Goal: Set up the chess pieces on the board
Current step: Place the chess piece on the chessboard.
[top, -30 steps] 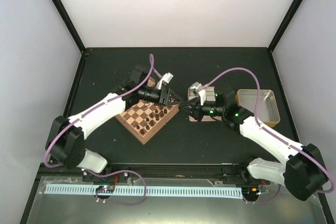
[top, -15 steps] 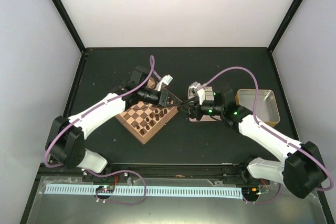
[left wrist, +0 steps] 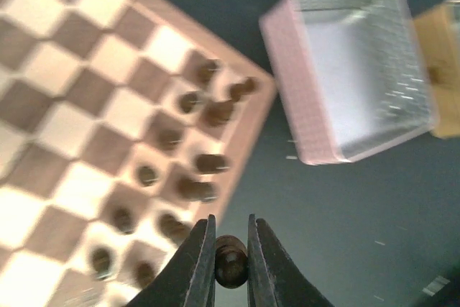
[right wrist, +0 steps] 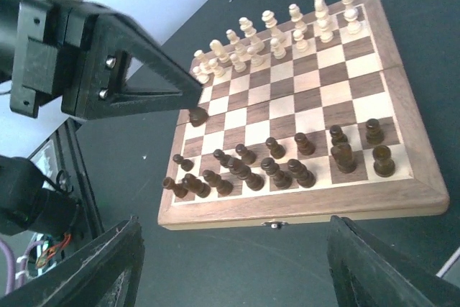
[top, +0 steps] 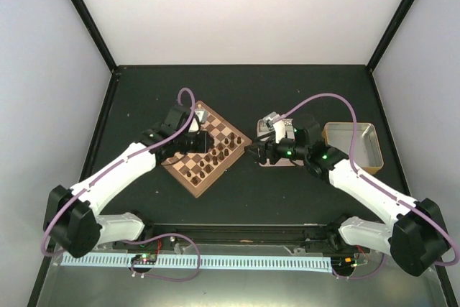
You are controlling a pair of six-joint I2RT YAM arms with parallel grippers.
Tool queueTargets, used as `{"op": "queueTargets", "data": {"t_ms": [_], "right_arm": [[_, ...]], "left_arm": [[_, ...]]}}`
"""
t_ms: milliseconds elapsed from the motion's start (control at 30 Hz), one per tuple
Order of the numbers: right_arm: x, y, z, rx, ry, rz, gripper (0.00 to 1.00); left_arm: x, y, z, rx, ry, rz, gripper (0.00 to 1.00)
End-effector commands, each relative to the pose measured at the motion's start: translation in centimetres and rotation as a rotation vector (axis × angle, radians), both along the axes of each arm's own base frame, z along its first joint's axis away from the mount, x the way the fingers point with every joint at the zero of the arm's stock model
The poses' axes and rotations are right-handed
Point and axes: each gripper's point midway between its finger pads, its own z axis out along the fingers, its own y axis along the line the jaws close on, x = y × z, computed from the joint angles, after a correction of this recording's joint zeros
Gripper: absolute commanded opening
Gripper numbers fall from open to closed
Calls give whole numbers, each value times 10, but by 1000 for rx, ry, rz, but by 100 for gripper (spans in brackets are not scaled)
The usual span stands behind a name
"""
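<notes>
The board lies turned like a diamond left of centre, also seen as the board and the board. Dark chess pieces crowd the two rows nearest my right gripper; they appear again, blurred, as chess pieces. My left gripper is shut on one dark chess piece. In the overhead view the left gripper hovers over the board. The right wrist view shows its fingers and the held piece. My right gripper stands wide open and empty off the board's edge, at the right gripper.
Pale cream pieces line the board's far rows. A pinkish box sits just right of the board under my right arm, seen again as the box. A silvery tin lies further right.
The two grippers met at the board's right corner. My left gripper shut on the dark piece and drew back left over the board. My right gripper opened wide and stayed put.
</notes>
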Motion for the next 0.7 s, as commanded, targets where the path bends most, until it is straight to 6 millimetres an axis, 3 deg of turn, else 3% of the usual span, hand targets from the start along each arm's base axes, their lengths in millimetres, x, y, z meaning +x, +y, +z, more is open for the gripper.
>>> {"op": "queueTargets", "data": {"t_ms": [0,400,667], "right_arm": [[14,-4,1,2,-19,-75,71],[20,2,-14,-11,42,-82,70],[23,3,-21,-19,62,-88,69]], "left_arm": [[8,62,-28,253,-53,207,5],[-10,75,-97,349,111,222,5],[-16,76,-113,353,145,224,6]]}}
